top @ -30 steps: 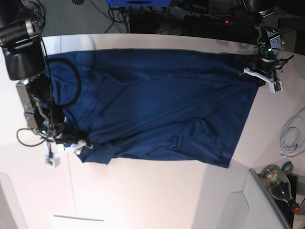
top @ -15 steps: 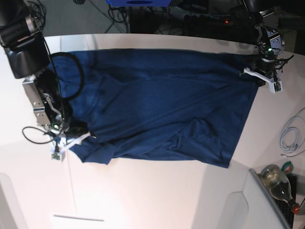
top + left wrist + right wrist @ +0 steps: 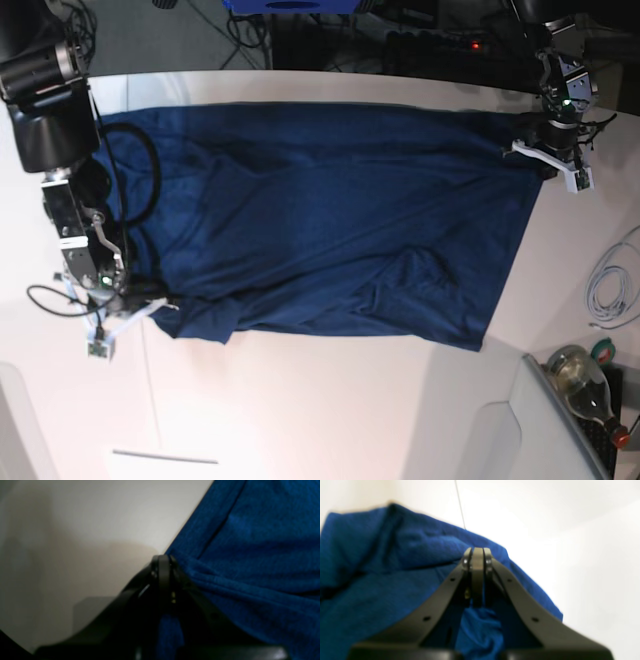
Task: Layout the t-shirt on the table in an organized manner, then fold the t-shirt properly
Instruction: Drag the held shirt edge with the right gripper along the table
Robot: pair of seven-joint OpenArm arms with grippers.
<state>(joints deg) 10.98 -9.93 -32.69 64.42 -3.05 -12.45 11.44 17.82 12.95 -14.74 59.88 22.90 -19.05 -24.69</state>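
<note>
The dark navy t-shirt [image 3: 330, 220] lies spread across the white table [image 3: 330, 410], with wrinkles near its lower edge. My left gripper [image 3: 522, 152] sits at the shirt's far right corner. In the left wrist view this gripper [image 3: 162, 558] is shut, with blue t-shirt [image 3: 250, 555] cloth pinched between its fingers. My right gripper [image 3: 155, 305] is at the shirt's near left corner. The right wrist view shows that gripper [image 3: 477, 551] shut too, on a bunch of t-shirt [image 3: 382, 580] cloth over the table [image 3: 570, 530].
A white cable [image 3: 610, 285] lies at the right edge. A glass bottle [image 3: 585, 385] lies beside a grey panel [image 3: 490, 440] at the near right corner. A black cable loop [image 3: 150, 175] from the right arm hangs over the shirt's left part.
My right gripper has closed on the shirt's near left corner and shifted a little left and nearer. The shirt's left part lies almost as before. The left arm has not moved.
</note>
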